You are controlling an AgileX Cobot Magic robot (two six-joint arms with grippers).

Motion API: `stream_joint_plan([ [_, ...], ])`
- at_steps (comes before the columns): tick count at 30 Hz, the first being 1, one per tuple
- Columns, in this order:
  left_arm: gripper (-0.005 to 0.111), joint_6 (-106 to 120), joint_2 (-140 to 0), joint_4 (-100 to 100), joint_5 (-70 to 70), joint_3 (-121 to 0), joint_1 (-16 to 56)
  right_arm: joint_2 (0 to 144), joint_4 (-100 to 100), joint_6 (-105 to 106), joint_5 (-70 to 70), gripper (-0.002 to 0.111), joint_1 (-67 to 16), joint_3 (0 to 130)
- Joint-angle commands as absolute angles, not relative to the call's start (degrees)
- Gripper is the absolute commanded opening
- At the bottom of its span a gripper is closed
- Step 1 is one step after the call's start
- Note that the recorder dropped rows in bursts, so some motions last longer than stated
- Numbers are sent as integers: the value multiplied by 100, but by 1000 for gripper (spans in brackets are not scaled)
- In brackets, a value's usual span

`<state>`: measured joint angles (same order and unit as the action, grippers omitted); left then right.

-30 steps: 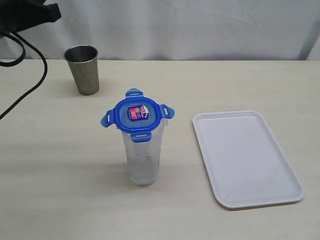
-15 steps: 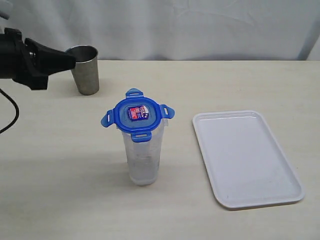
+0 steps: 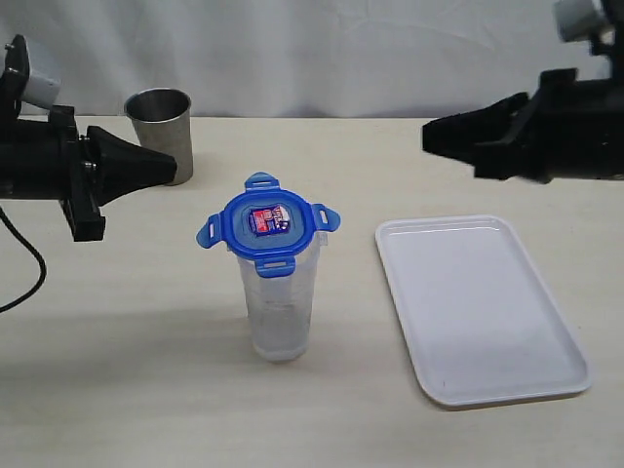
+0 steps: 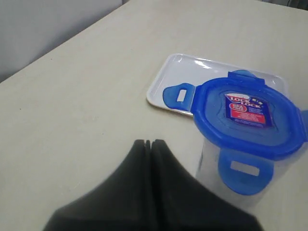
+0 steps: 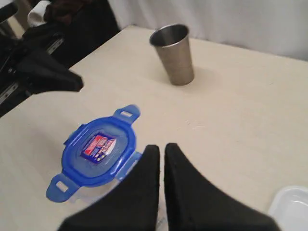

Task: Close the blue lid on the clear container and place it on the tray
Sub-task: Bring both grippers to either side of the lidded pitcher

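Left of the clear container (image 3: 280, 312) you have the left gripper (image 3: 171, 168), jaws pressed together, empty. The right gripper (image 3: 429, 136), likewise closed, hangs off the container's right, the tray (image 3: 478, 302) beside it. The blue lid (image 3: 268, 222) rests on top, flaps splayed; a steel cup (image 3: 163, 135) stands behind-left.

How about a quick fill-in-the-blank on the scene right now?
1. The blue lid rests on the ____ container.
2. Its ____ flaps stick out, unlatched.
3. The left claw and right claw are both ____.
4. The white tray lies on the ____ claw's side.
Missing words: clear; four; shut; right.
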<state>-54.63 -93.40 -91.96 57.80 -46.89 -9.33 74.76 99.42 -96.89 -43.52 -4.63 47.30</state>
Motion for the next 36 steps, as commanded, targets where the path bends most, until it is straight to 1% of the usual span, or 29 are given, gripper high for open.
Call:
stream_joint_plan([
  [1,0,-4992,-9615,-8786,6293,-4683,-927,7627,9995,-9489,-3762,4,-1306,4763],
  [6,0,-4953,-9628,-8725,6297,-4683,-927,7627,9995,-9538,-3563,4,-2046,4689],
  [13,0,-4953,-9646,-8581,6074,-4683,-844,7605,9995,-9524,-2808,4,-2554,4066],
  [17,0,-4917,-9646,-8513,5449,-4683,-448,7502,9995,-9536,-2710,4,-2554,3933],
  [20,0,-4817,-9646,-8479,5348,-4683,-246,7480,9995,-9536,-2834,4,-2566,3830],
  [25,0,-4884,-9667,-8504,5243,-4683,-191,7580,9995,-9324,-2738,4,-2566,3559],
  [32,0,-4949,-9842,-8520,5432,-4683,-191,7785,8963,-8268,-2837,4,-2613,3505],
  [36,0,-4896,-9841,-8423,5512,-4683,-179,7927,8733,-8041,-2848,4,-2613,3505],
])
